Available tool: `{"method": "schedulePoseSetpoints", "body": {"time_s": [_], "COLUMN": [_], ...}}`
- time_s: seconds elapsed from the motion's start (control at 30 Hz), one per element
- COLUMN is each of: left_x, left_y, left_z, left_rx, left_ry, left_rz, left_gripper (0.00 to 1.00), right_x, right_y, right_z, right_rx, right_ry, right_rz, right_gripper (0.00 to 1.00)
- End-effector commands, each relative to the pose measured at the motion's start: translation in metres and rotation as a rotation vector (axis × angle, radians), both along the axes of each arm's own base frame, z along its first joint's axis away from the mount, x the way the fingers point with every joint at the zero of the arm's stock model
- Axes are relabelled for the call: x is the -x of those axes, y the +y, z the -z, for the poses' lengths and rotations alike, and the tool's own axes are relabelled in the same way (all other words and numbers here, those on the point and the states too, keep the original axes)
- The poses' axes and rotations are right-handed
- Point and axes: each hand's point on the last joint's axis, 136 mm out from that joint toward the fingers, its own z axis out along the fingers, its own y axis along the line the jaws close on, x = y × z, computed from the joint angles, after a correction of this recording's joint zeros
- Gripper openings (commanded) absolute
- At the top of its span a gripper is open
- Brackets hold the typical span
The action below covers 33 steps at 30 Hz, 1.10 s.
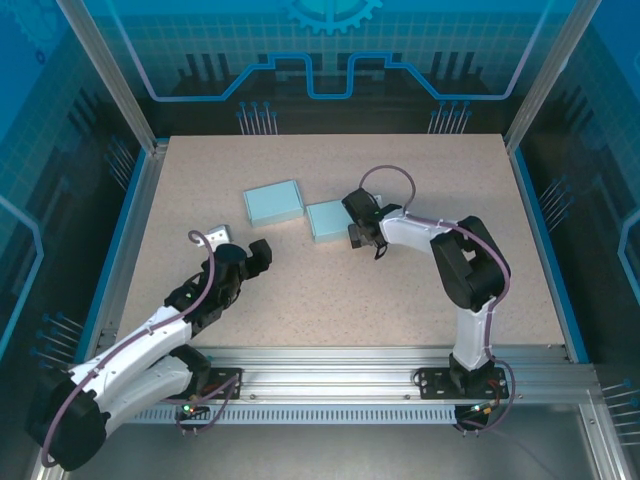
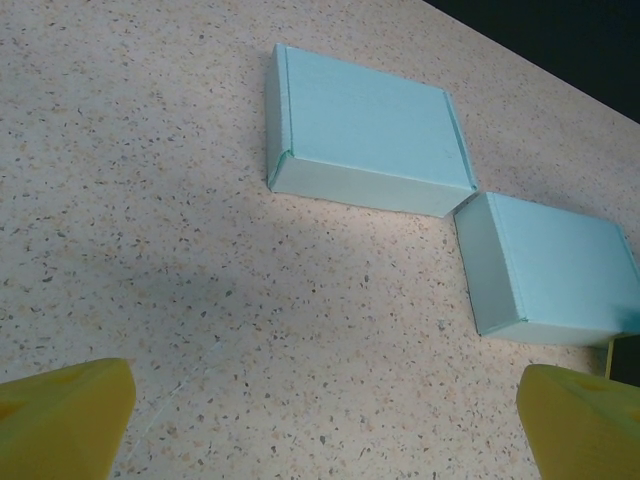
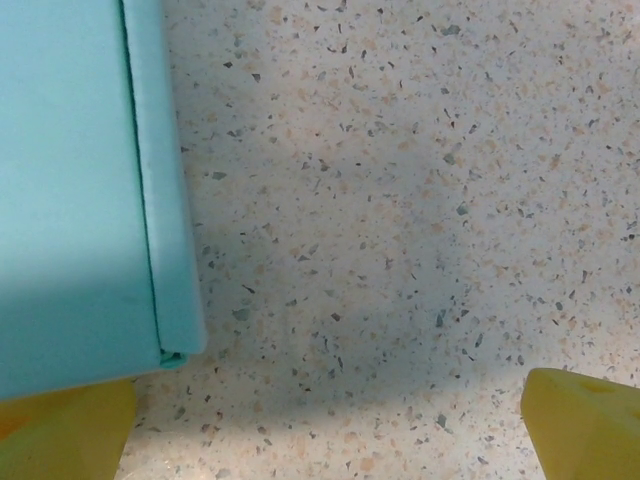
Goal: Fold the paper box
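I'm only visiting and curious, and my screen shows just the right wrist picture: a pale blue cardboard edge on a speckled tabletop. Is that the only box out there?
Observer: No, two closed pale blue paper boxes lie corner to corner, a left box and a right box.
Visitor: Which one am I seeing?
Observer: The right box; the right gripper is open beside it.
Visitor: And the other arm?
Observer: The left gripper is open too, touching neither box.

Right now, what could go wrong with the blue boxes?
The right gripper sits open right beside the right box. A nudge might shove it into the left box, which it touches at a corner. Closing there could dent its thin paper edge.
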Motion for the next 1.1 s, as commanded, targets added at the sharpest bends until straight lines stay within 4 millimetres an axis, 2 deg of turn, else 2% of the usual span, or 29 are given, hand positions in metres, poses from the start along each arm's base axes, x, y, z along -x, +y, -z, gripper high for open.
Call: {"method": "schedulePoseSetpoints", "body": {"time_s": [0.0,0.13,0.23,0.33,0.47,0.7,0.87,1.07], "left_x": [-0.008,-0.010,-0.012,-0.017,-0.027,-0.042,-0.050,-0.061], "left_y": [-0.004,-0.003,-0.002,0.004,0.023,0.061,0.081,0.087], "left_z": [-0.017,-0.020,-0.022,-0.029,-0.041,-0.054,-0.050,-0.034], "left_rx": [0.013,0.002,-0.036,-0.086,-0.168,-0.291,-0.359,-0.428], "left_ry": [-0.040,-0.046,-0.047,-0.052,-0.077,-0.144,-0.208,-0.250], "left_rz": [0.010,0.011,0.030,0.037,0.004,-0.072,-0.099,-0.052], "left_gripper": [0.99,0.99,0.99,0.99,0.99,0.99,0.99,0.99], "right_x": [-0.004,0.005,0.017,0.030,0.046,0.071,0.088,0.102], "right_y": [0.005,0.008,0.008,-0.001,-0.030,-0.113,-0.156,-0.181], "right_z": [0.001,-0.009,-0.028,-0.053,-0.091,-0.133,-0.139,-0.140], "right_rx": [-0.028,-0.038,-0.051,-0.072,-0.075,-0.071,-0.110,-0.125], "right_ry": [0.001,-0.003,-0.026,-0.069,-0.152,-0.312,-0.457,-0.693], "right_rz": [0.006,-0.012,-0.026,-0.024,0.012,0.157,0.190,0.121], "right_gripper": [1.00,1.00,1.00,1.00,1.00,1.00,1.00,1.00]}}
